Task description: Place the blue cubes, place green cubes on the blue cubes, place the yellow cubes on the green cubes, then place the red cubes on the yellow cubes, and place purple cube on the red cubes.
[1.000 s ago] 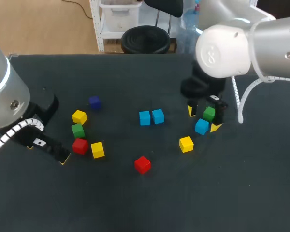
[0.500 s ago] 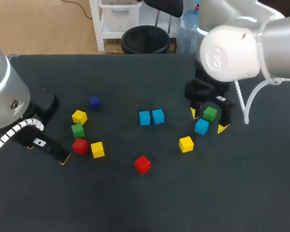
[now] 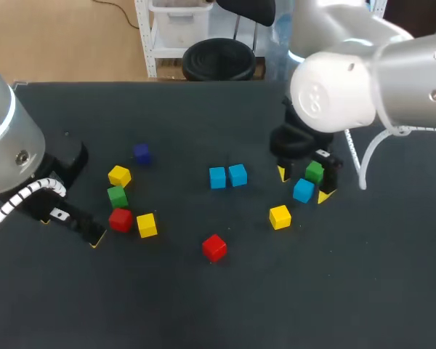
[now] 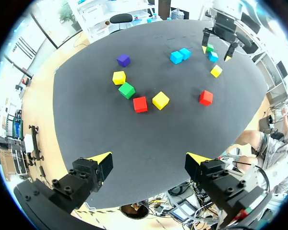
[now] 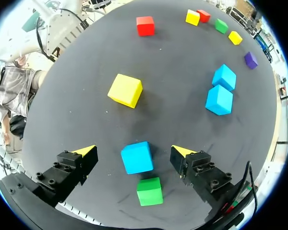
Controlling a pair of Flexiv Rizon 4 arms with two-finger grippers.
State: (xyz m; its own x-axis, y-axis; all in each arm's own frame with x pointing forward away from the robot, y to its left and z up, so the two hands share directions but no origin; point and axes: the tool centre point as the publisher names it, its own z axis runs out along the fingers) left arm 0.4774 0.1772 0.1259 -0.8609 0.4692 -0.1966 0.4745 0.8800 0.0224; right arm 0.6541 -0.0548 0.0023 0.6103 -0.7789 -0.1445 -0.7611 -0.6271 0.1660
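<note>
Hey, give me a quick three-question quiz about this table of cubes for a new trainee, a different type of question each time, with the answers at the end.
1. Multiple choice: what colour is the cube between the right gripper's open fingers? A red, B blue, C purple.
2. True or false: some cubes are already stacked on each other.
3. Short answer: which colour has only one cube on the table?
Key: 1 B, the blue cube. 2 False, every cube lies singly on the table. 3 Purple, the purple cube.
</note>
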